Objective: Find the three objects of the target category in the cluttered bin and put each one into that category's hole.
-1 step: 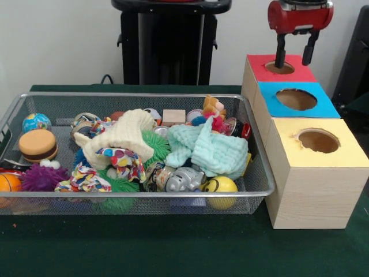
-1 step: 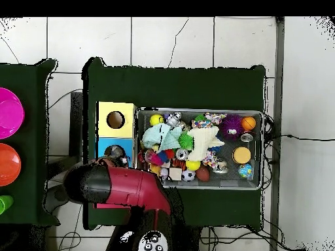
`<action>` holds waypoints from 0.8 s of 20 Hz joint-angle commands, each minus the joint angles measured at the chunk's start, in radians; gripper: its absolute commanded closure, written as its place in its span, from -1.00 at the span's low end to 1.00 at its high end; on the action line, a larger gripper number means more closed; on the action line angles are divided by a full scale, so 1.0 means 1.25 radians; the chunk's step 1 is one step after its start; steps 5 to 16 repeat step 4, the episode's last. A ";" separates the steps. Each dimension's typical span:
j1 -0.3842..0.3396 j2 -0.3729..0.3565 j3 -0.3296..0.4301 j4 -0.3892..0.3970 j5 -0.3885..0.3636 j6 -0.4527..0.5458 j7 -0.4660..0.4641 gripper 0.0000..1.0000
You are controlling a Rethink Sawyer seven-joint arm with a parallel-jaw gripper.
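Three coloured holes top the wooden box beside the wire bin (image 1: 253,144): red hole (image 1: 279,67) farthest back, blue hole (image 1: 296,98) in the middle, yellow hole (image 1: 318,140) nearest the camera. The gripper (image 1: 294,57) hangs directly over the blue hole, jaws spread moderately wide with nothing visible between them, their tips just above the opening. My judgement is that this is the drop-off end of a cycle, or a pause over the hole, with the jaws empty. Nothing shows which category is wanted, so the target objects cannot be singled out; the candidates lie in the bin's clutter, among them a green washcloth (image 1: 210,149), a smiley ball (image 1: 221,186) and a toy burger (image 1: 38,145). Next the arm would need to swing across to the bin and descend on one target.
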 commanded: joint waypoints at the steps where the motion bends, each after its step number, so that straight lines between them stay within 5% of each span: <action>1: -0.035 -0.007 0.014 -0.019 -0.010 0.082 0.144 -1.00; 16: -0.041 -0.009 0.016 -0.012 -0.014 0.074 0.139 -1.00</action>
